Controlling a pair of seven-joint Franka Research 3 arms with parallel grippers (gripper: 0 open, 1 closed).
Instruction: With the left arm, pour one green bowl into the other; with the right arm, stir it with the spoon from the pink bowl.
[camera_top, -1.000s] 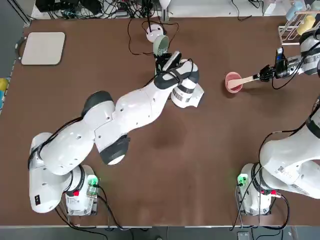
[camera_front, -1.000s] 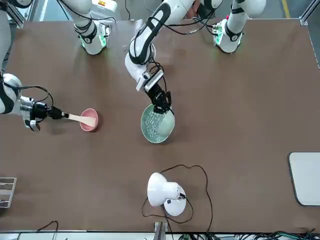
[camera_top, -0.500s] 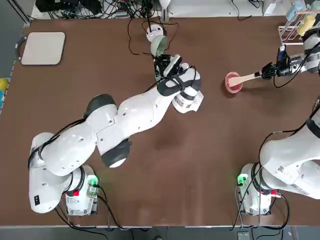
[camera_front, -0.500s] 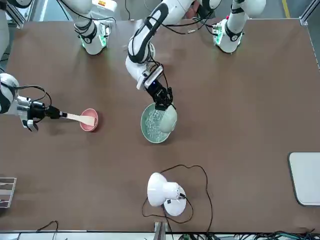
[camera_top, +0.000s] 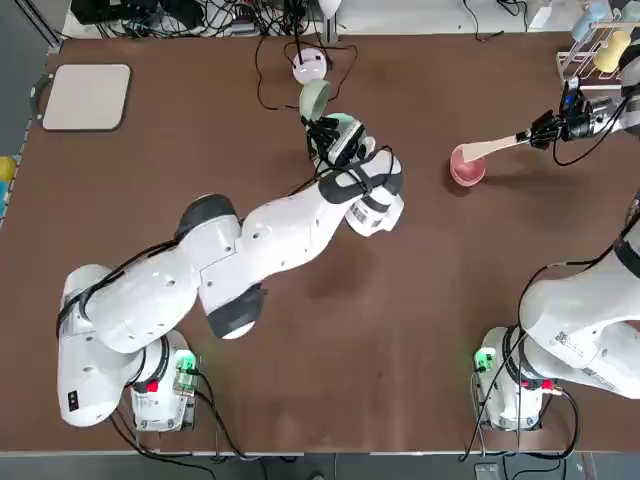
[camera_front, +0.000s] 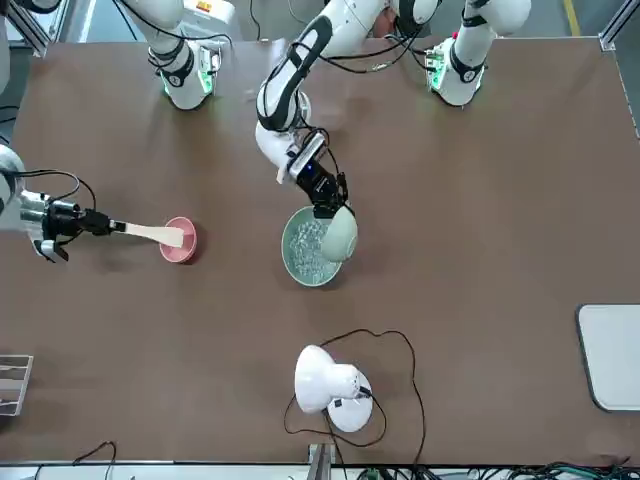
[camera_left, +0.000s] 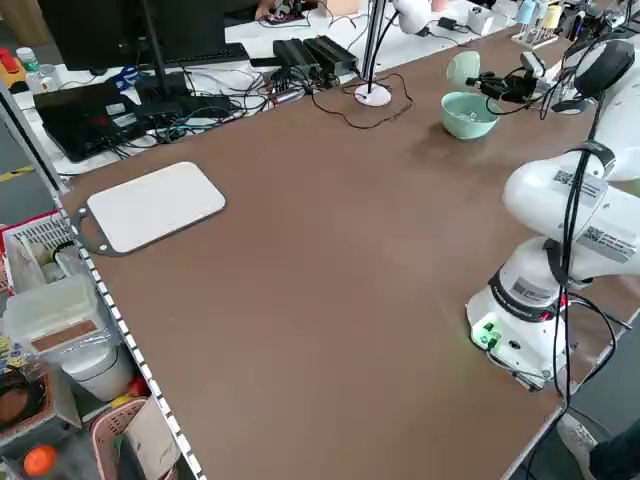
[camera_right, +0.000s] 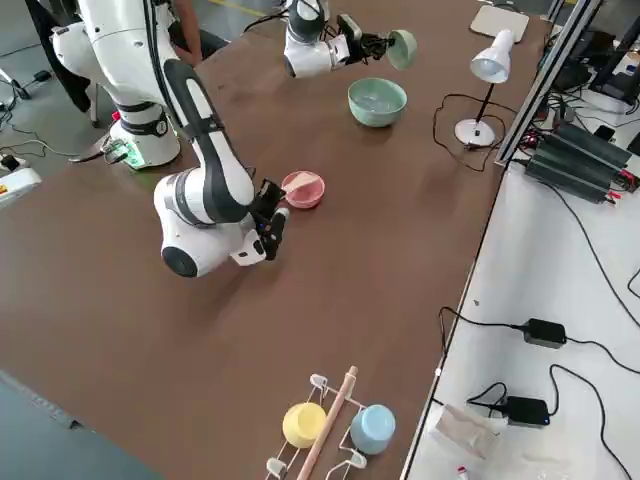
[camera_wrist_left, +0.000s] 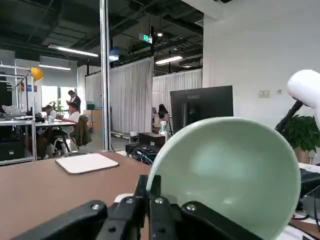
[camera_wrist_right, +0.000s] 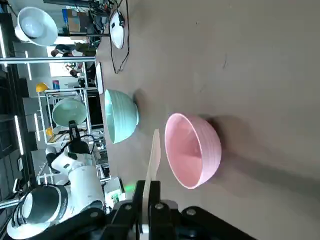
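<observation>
While clenching small green bowl (camera_wrist_left: 230, 170), tipped on its side, by the rim in left gripper (camera_wrist_left: 154, 187), with mint-green bowl (camera_right: 375, 119) below that claw, also gripping spoon (camera_wrist_right: 154, 157) in right gripper (camera_wrist_right: 148, 192), with pink bowl (camera_wrist_right: 209, 145) beyond those fingertips.

So I've got three bowls around here: two green bowls (camera_right: 377, 101) and one pink bowl (camera_top: 467, 165), plus one spoon (camera_top: 490, 148).

Robotics lab within an office: arms, monitor (camera_wrist_left: 201, 106), desks.
</observation>
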